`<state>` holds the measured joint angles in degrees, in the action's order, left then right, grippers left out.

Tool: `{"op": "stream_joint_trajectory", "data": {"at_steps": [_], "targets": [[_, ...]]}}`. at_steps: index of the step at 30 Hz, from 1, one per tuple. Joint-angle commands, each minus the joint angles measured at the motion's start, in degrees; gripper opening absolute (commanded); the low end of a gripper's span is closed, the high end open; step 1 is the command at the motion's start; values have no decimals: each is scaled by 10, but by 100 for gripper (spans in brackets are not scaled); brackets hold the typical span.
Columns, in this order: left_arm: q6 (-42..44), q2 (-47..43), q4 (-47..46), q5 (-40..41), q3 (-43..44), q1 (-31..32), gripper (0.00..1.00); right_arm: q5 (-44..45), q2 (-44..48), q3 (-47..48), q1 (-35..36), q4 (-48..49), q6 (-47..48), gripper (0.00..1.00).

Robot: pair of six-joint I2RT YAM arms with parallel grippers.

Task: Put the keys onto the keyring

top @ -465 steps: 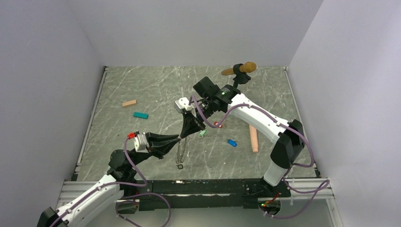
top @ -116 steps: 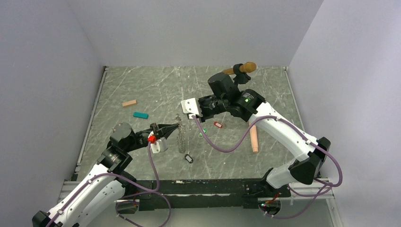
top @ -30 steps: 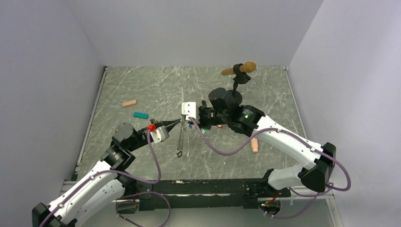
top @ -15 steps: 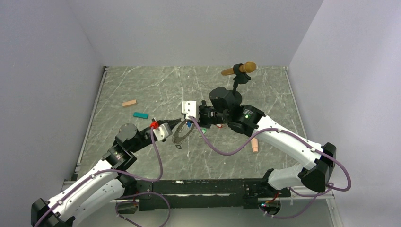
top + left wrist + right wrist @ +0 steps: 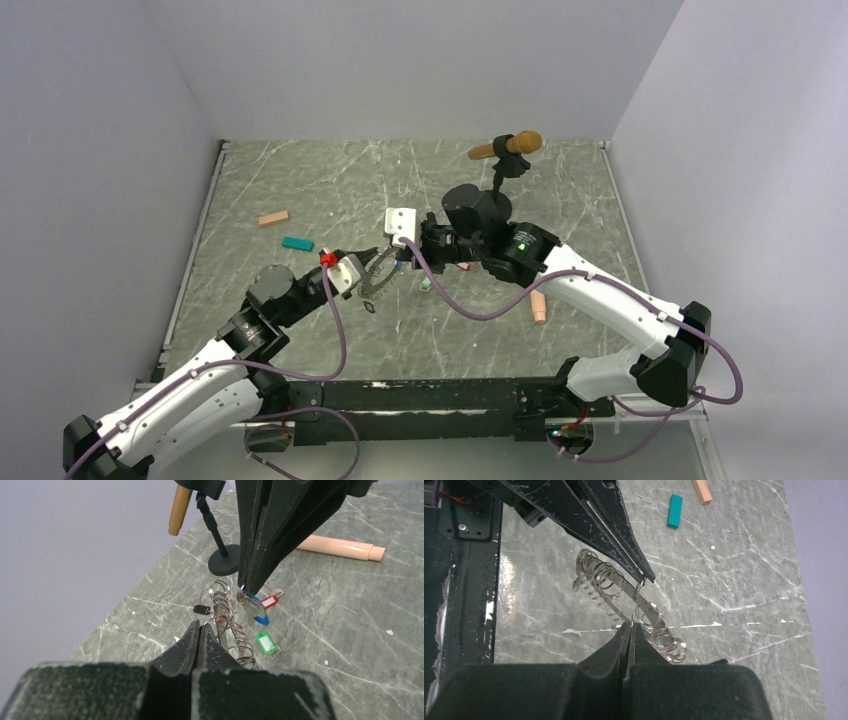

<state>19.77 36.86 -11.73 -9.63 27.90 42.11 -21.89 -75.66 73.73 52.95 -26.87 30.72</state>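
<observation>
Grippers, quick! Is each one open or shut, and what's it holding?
Left gripper: shut, pinching the grey-brown metal link chain.
Right gripper: shut on the small metal key with the blue tag.

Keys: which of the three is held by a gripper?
The blue-tagged key: it hangs from the right gripper. The red-tagged key and the green-tagged key lie loose on the table.

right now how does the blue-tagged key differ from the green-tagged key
The blue-tagged key is pinched in the shut right gripper, while the green-tagged key is in no gripper. The blue-tagged key hangs beside the keyring; the green-tagged key lies flat on the table. Both carry a small oblong plastic tag.
</observation>
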Motion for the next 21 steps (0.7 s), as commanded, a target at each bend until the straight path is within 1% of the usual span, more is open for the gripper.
{"op": "stream_joint_trajectory", "data": {"at_steps": [1,11,21], "targets": [[-16,-16,-52,25,12,6,0,-10,15,4,-1,33,-42,0],[-20,-19,-60,32,7,9,0,4,4,-4,-2,76,-90,0],[-25,-18,-62,26,7,11,0,7,0,-8,-2,79,-96,0]]}}
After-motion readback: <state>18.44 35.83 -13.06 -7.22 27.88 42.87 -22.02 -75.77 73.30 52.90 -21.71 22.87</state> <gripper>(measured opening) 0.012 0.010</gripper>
